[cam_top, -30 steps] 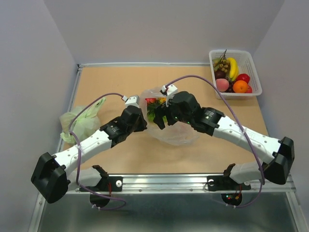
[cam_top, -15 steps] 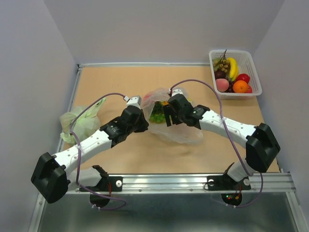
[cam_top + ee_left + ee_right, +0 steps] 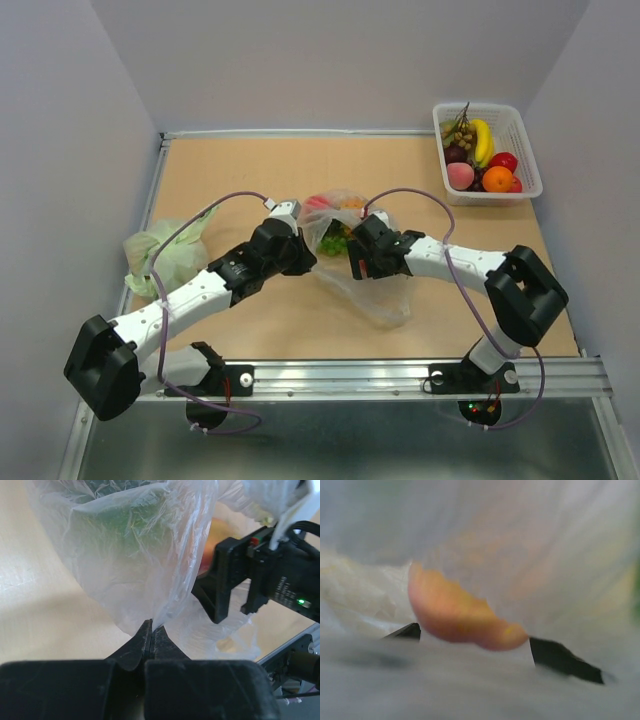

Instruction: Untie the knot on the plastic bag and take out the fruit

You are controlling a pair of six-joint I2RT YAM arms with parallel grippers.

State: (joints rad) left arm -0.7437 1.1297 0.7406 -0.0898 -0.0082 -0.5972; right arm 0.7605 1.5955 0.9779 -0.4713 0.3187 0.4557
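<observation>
The clear plastic bag (image 3: 385,292) lies mid-table with fruit inside: green grapes (image 3: 329,241), something red (image 3: 315,204) and something orange (image 3: 351,204) at its far end. My left gripper (image 3: 306,252) is shut on a fold of the bag's film (image 3: 135,555), its tips (image 3: 151,625) pinching it tight. My right gripper (image 3: 360,258) is pushed into the bag from the right. In the right wrist view its fingers (image 3: 562,661) stand wide apart on either side of a blurred pink-orange peach (image 3: 460,615), with film over the lower part. I cannot make out the knot.
A white basket (image 3: 530,160) at the far right corner holds a banana, grapes, a peach, an orange and a red fruit. A pale green bag (image 3: 165,250) lies at the left edge. The right arm's black body (image 3: 260,575) is close beside the left gripper.
My right arm has folded and its gripper has dropped lower into the bag. The bag has stretched toward the near side. My left gripper keeps its pinch and has shifted slightly right.
</observation>
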